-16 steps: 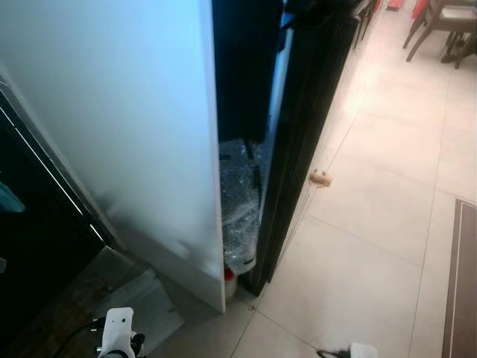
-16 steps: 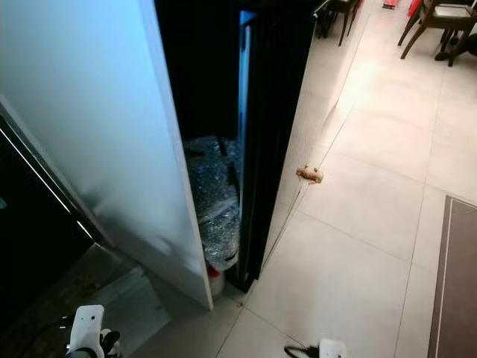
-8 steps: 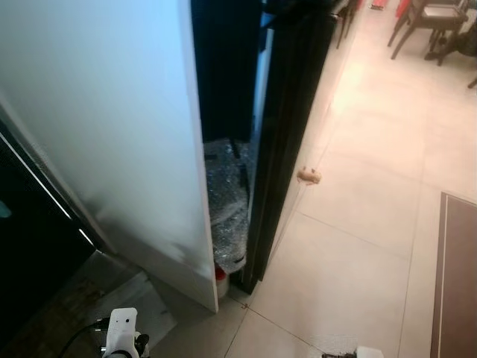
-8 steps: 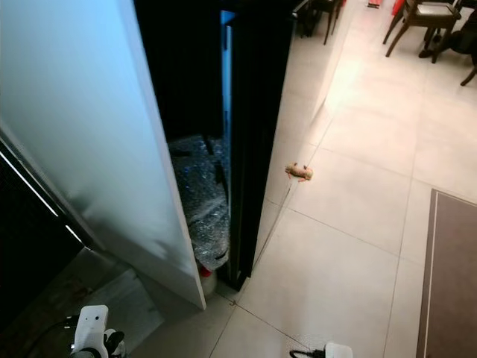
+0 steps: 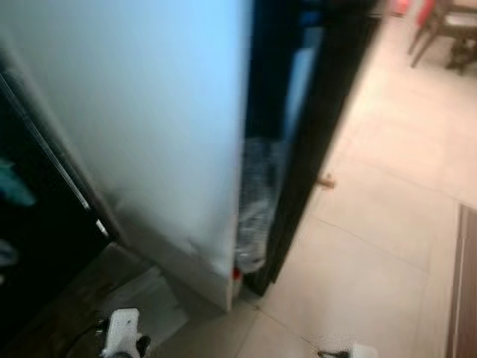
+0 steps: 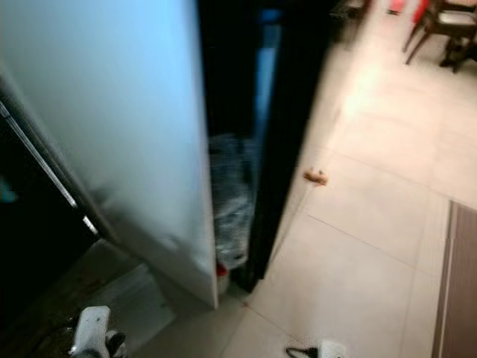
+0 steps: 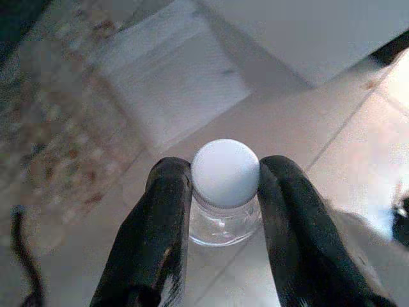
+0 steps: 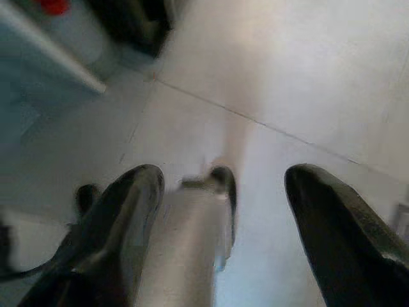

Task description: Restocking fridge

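Observation:
My left gripper (image 7: 225, 173) is shut on a clear bottle (image 7: 223, 224) with a white cap (image 7: 225, 167), held low over the floor. The white fridge door (image 5: 149, 134) stands open ahead on the left, with a dark gap beside it. In that gap sit a roll of bubble wrap (image 5: 257, 201) and a red-capped container (image 5: 236, 274) at floor level. My right gripper (image 8: 227, 176) hangs open above the tiles with nothing between its fingers. The head views are blurred.
A tall black panel (image 5: 313, 149) bounds the gap on the right. A small tan object (image 5: 326, 180) lies on the pale tiles. A white flat sheet (image 5: 149, 298) lies by the door's foot. Chairs (image 5: 447, 22) stand far right; a brown mat (image 6: 462, 276) lies at the right edge.
The whole picture has shifted right and blurred, so the camera moved. The door and the bubble wrap keep their places relative to each other, but both arms have moved.

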Robot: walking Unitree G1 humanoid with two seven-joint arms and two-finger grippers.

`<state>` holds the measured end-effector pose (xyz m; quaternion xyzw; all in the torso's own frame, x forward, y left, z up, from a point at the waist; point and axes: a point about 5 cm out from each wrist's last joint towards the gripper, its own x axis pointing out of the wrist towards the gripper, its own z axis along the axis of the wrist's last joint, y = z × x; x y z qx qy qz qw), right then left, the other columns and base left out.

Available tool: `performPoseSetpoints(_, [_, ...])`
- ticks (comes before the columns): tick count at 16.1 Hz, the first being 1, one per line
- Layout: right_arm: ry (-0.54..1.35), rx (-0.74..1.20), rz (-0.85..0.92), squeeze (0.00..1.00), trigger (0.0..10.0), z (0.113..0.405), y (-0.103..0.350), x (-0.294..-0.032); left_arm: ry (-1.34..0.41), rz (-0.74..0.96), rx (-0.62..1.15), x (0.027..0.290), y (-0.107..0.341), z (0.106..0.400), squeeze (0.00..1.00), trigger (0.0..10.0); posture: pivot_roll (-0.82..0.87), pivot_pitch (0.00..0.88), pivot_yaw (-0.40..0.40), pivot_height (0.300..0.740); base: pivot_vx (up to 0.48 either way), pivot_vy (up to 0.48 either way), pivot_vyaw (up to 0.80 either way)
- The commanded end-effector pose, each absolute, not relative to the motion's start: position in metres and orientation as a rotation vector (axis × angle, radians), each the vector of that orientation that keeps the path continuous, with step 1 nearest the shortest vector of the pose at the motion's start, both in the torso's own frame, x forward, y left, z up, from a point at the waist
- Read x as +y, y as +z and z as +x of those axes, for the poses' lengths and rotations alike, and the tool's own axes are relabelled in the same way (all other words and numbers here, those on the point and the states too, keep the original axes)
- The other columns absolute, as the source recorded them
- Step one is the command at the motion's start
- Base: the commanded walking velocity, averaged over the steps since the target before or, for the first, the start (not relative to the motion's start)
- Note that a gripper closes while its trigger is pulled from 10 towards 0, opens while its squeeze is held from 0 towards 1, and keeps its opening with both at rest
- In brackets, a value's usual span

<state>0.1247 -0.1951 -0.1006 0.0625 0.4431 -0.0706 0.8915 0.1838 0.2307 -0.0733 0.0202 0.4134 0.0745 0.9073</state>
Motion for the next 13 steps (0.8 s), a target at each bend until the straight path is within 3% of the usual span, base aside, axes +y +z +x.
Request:
performPoseSetpoints(1, [-0.152, 0.945, 0.122, 0.00, 10.0, 0.115, -0.103, -0.200, 0.133, 0.049, 0.855, 0.227, -0.073, 0.186, 0.00, 10.0, -0.09, 0.073, 0.018, 0.740, 0.000, 0.000, 0.00])
performPoseSetpoints(6, [-0.160, 0.935, 0.121, 0.00, 10.0, 0.122, -0.100, -0.206, 0.115, 0.046, 0.860, 0.227, -0.073, 0.186, 0.00, 10.0, -0.09, 0.073, 0.018, 0.740, 0.000, 0.000, 0.00])
performPoseSetpoints(10, [-0.152, 0.935, 0.128, 0.00, 10.0, 0.126, -0.101, -0.192, 0.106, 0.043, 0.864, 0.225, -0.073, 0.187, 0.00, 10.0, -0.09, 0.072, 0.019, 0.740, 0.000, 0.000, 0.00])
performPoseSetpoints(13, [-0.153, 0.949, 0.131, 0.00, 10.0, 0.118, -0.104, -0.189, 0.101, 0.044, 0.862, 0.223, -0.073, 0.188, 0.00, 10.0, -0.09, 0.072, 0.018, 0.740, 0.000, 0.000, -0.59])
